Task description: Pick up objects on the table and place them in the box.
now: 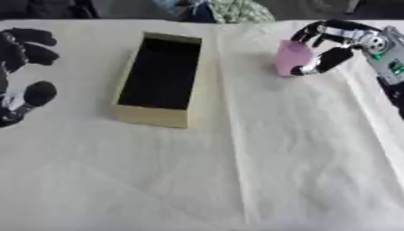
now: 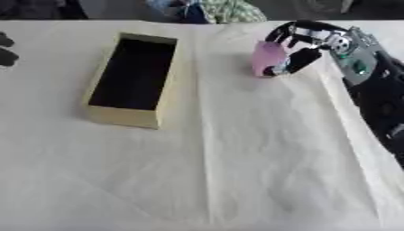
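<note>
1. Pink object (image 1: 293, 57), small and blocky with a pale rose colour, sits at the far right of the table (image 1: 300, 158), and I see my right hand (image 1: 335, 45) wrapped around it.
2. That right hand comes in from the upper right; its fingers (image 1: 309, 30) curl over the top of the pink object while the thumb (image 1: 328, 61) presses in from the near side, so the hand is closed on it (I cannot tell whether the object's base touches the cloth or is just off it).
3. The right forearm (image 2: 371, 85), black with a silver joint and a green-marked panel, runs down the right edge in the right eye view.
4. The box (image 1: 158, 79), a tan cardboard tray with a dark interior, lies left of centre, its long side running away from me and slightly tilted; it is well apart from the pink object, and I make out nothing inside it.
5. My left hand (image 1: 24, 72) shows at the left edge of the left eye view, idle beside the box and not touching it, fingers relaxed and spread.
6. A cream cloth covers the table, with a long crease (image 1: 233, 135) running front to back between the box and the pink object.
</note>
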{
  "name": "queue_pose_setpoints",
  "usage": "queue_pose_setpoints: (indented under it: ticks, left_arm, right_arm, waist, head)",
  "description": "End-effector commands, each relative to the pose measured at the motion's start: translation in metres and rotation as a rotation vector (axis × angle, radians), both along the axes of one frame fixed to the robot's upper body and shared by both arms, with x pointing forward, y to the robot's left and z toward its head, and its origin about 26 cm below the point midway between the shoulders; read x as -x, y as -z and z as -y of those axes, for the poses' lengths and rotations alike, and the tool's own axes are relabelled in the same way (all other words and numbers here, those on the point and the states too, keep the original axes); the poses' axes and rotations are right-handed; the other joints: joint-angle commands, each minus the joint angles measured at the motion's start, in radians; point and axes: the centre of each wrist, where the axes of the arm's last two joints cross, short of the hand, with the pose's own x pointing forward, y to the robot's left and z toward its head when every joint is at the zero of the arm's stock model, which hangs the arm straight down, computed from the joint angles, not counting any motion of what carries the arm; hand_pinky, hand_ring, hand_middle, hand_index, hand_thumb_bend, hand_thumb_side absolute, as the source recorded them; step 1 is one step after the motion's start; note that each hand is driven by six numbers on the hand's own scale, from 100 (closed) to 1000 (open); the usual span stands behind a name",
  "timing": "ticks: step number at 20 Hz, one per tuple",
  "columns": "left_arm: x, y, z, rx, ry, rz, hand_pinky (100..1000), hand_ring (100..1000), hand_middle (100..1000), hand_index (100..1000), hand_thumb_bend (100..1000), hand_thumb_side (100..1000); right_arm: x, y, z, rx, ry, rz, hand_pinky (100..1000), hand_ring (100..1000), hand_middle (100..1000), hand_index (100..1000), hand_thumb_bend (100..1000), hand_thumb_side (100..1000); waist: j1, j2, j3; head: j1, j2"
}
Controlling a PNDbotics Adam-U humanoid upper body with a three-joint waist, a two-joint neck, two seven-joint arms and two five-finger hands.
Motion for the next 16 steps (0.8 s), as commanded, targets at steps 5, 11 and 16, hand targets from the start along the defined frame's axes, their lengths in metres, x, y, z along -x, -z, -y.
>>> queue_pose_setpoints:
  ticks: [5,11,16]
  left_arm:
    - [0.0023,-0.0120,0.0015,-0.007,0.013,0.039,701,666,682,778,891,687]
    - [0.0024,-0.0120,0.0017,-0.006,0.013,0.040,701,666,682,778,889,688]
    - [0.0025,-0.0119,0.0014,-0.007,0.011,0.040,701,667,682,778,888,688]
  right_arm:
    - [-0.0002,-0.0107,0.0039,0.001,0.021,0.056,769,823,767,815,497,332]
    - [0.0005,-0.0148,0.0020,0.007,0.023,0.141,755,795,750,803,512,315]
    - [0.0014,-0.0183,-0.0005,0.035,-0.004,0.166,773,826,792,852,528,337]
  waist:
    - [0.003,-0.008,0.005]
    - [0.001,-0.006,0.002]
    - [-0.001,-0.008,0.001]
  head:
    - [-0.010,-0.010]
    - [-0.008,-0.009]
    - [-0.006,-0.006]
